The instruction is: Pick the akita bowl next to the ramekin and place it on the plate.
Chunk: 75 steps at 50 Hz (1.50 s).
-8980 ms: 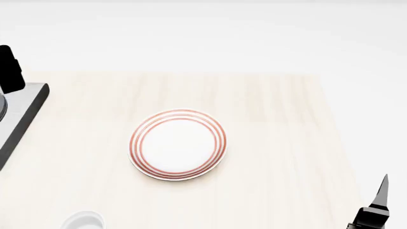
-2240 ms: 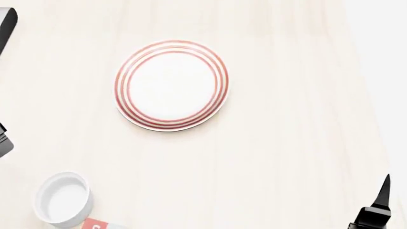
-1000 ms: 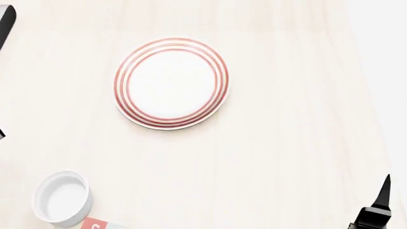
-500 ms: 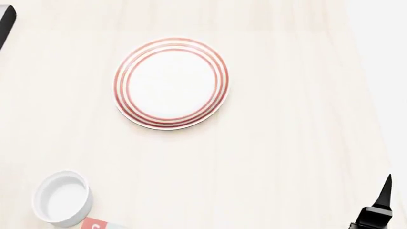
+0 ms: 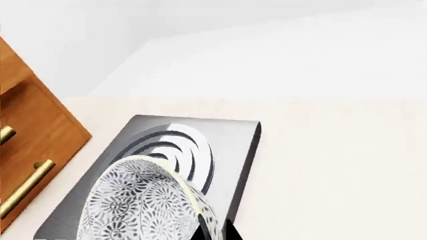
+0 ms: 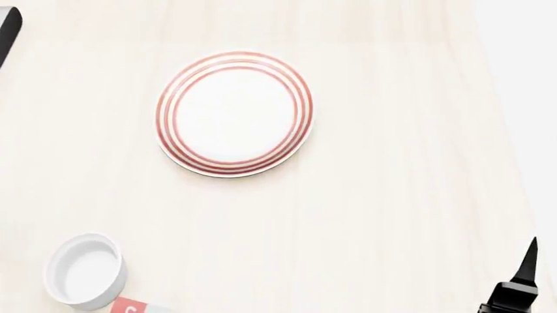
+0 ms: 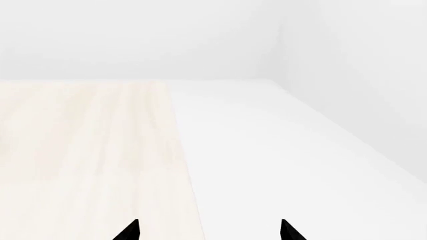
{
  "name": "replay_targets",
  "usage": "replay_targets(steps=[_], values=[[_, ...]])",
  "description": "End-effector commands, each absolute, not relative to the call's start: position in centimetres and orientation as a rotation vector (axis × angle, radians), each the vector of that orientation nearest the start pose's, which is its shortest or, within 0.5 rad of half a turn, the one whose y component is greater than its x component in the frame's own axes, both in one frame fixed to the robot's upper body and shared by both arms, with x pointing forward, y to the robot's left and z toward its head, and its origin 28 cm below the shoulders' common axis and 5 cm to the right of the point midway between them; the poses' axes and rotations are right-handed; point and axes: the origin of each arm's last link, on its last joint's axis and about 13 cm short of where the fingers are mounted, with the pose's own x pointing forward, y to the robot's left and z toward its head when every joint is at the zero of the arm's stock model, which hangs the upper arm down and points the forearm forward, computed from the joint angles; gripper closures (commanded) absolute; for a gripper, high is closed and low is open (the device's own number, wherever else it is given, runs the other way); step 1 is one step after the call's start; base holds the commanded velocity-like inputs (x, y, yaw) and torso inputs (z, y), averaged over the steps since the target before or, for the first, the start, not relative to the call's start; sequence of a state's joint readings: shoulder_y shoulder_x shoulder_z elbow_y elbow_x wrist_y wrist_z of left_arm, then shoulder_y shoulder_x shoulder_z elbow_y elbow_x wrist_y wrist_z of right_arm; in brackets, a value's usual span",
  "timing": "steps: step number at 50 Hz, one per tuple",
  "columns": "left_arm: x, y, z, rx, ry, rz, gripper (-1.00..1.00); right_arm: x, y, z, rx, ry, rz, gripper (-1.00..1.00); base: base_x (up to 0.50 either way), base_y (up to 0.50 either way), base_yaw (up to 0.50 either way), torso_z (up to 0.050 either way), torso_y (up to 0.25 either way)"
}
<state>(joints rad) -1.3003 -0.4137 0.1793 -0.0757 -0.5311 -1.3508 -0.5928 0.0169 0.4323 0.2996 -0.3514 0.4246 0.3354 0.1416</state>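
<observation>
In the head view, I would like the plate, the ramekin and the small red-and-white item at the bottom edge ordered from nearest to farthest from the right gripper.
Measured from the right gripper at the lower right corner:
1. The plate, up and left near the table's middle.
2. The red-and-white item, at the bottom edge.
3. The ramekin, at the lower left, just beyond it.

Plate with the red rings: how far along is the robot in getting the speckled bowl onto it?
Nothing finished: the plate is bare. In hand: the left gripper is right at a speckled bowl over a grey slab; whether it grips is unclear. Left: lift, carry, set down on the plate.
</observation>
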Motion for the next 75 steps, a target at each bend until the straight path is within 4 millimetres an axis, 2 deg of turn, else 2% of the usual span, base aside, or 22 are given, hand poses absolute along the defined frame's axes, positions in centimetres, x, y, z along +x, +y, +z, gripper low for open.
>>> replay_targets(steps=[1, 8, 17, 26, 38, 52, 75], values=[[33.0, 27.6, 35.7, 0.361, 0.017, 0.314, 1.0, 20.4, -22.5, 11.0, -0.028, -0.125, -0.273, -1.0, 0.0, 0.0, 0.0, 0.0, 0.0], [33.0, 27.0, 37.0, 0.437, -0.047, 0.208, 1.0, 20.5, -22.6, 10.9, -0.026, -0.127, -0.275, -1.0, 0.0, 0.0, 0.0, 0.0, 0.0], [33.1, 26.5, 37.5, 0.554, -0.116, 0.115, 1.0, 20.5, -22.6, 10.9, -0.024, -0.126, -0.275, -1.0, 0.0, 0.0, 0.0, 0.0, 0.0], [33.0, 25.1, 38.3, 0.681, -0.169, 0.004, 1.0, 20.5, -22.6, 11.0, -0.019, -0.126, -0.274, -1.0, 0.0, 0.0, 0.0, 0.0, 0.0], [33.2, 23.2, 37.3, 0.827, -0.177, -0.14, 1.0, 20.5, -22.5, 11.0, -0.017, -0.127, -0.271, -1.0, 0.0, 0.0, 0.0, 0.0, 0.0], [33.7, 21.4, 36.6, 0.904, -0.183, -0.249, 1.0, 20.4, -22.5, 11.1, -0.012, -0.126, -0.265, -1.0, 0.0, 0.0, 0.0, 0.0, 0.001], [36.4, 18.5, 36.7, 1.027, -0.184, -0.403, 1.0, 20.5, -22.5, 11.0, 0.009, -0.122, -0.261, -1.0, 0.0, 0.0, 0.0, 0.0, 0.0]])
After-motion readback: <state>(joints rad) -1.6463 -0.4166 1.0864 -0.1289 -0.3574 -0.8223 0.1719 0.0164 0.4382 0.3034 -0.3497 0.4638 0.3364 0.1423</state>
